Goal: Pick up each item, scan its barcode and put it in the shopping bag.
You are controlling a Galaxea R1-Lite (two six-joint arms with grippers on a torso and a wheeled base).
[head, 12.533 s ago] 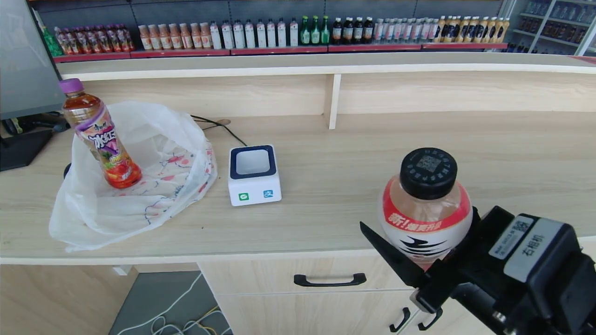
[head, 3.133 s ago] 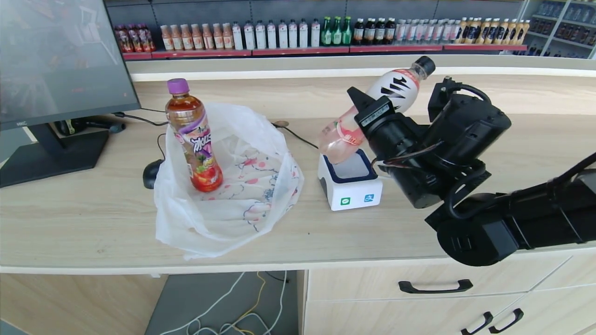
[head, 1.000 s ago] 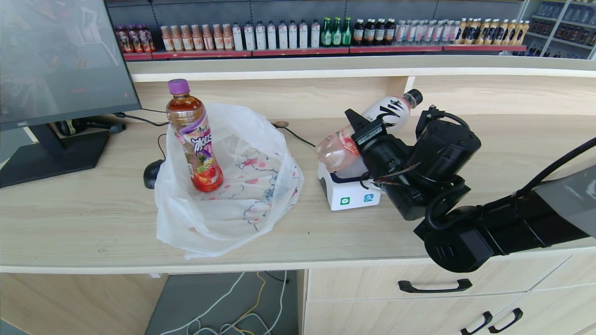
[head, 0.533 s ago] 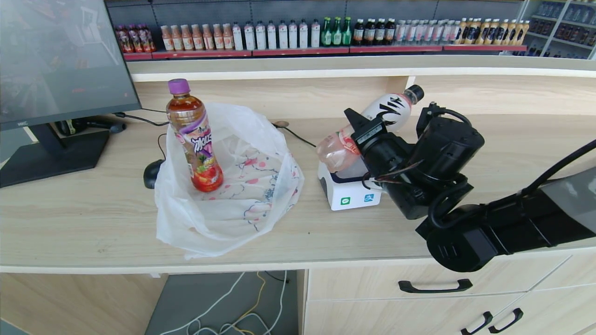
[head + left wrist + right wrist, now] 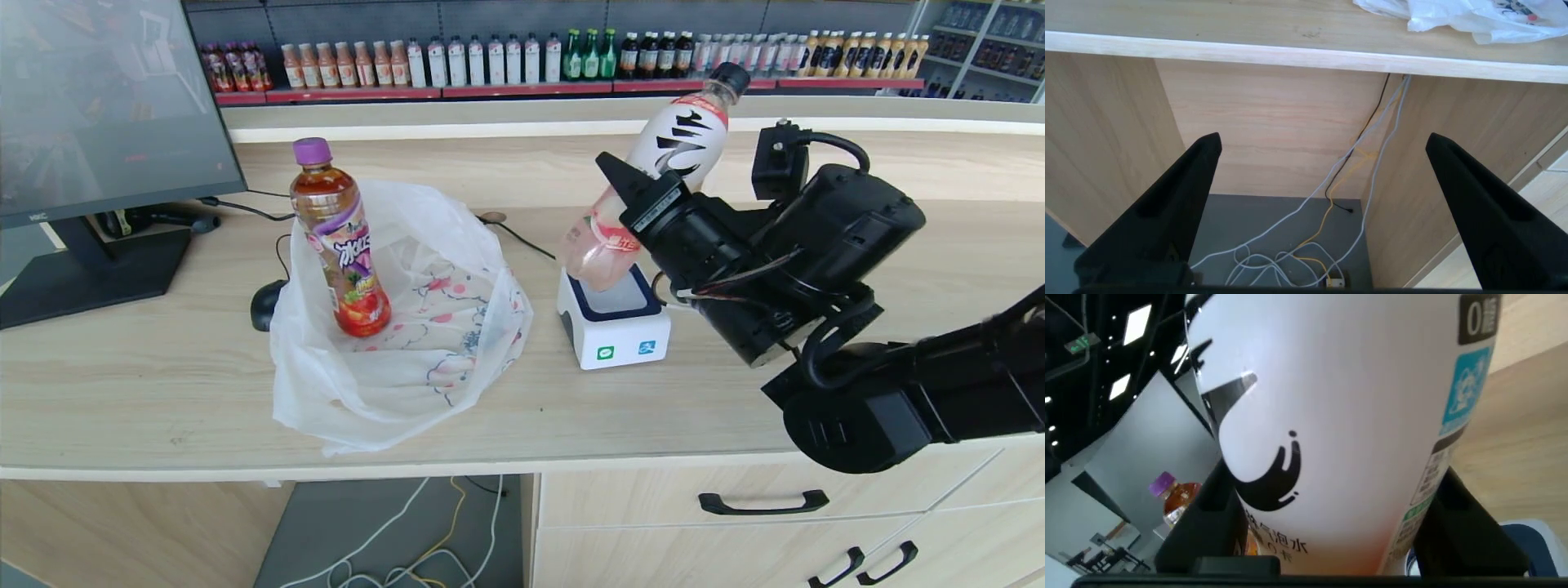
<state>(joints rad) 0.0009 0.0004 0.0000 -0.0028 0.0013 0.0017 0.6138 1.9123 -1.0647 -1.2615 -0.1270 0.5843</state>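
**Black-capped bottle held over the scanner, tea bottle in the bag**

A long, pale wood-grain worktop [image 5: 163, 384] carries everything, with a raised ledge along its back. At its left end stands a dark flat monitor on a black foot [image 5: 98, 106].

The right claw [image 5: 645, 196] comes in from the right side and is closed around the middle of a clear plastic bottle of pinkish drink with a white-and-black label and a black cap [image 5: 678, 147]. The bottle is tilted, with its cap up and toward the back ledge. Its base hangs low over the scanner, and whether the two touch cannot be judged. In the right wrist view the label [image 5: 1355, 416] sits between the two black fingers [image 5: 1208, 523].

A crumpled, translucent white plastic shopping bag with red and blue print [image 5: 441, 343] lies open on the worktop, left of the scanner.

The left claw [image 5: 1323, 143] is down in front of the worktop's edge, facing the open space beneath it. Its two fingers are spread wide with nothing between them.

An amber tea bottle with a purple cap and a colourful label [image 5: 339, 245] stands upright inside the bag, at its left side.

The small white cube scanner with a dark blue-rimmed top window [image 5: 616, 331] sits just right of the bag, with a black cable running away behind it.

A black computer mouse [image 5: 263, 304] lies against the bag's left edge.
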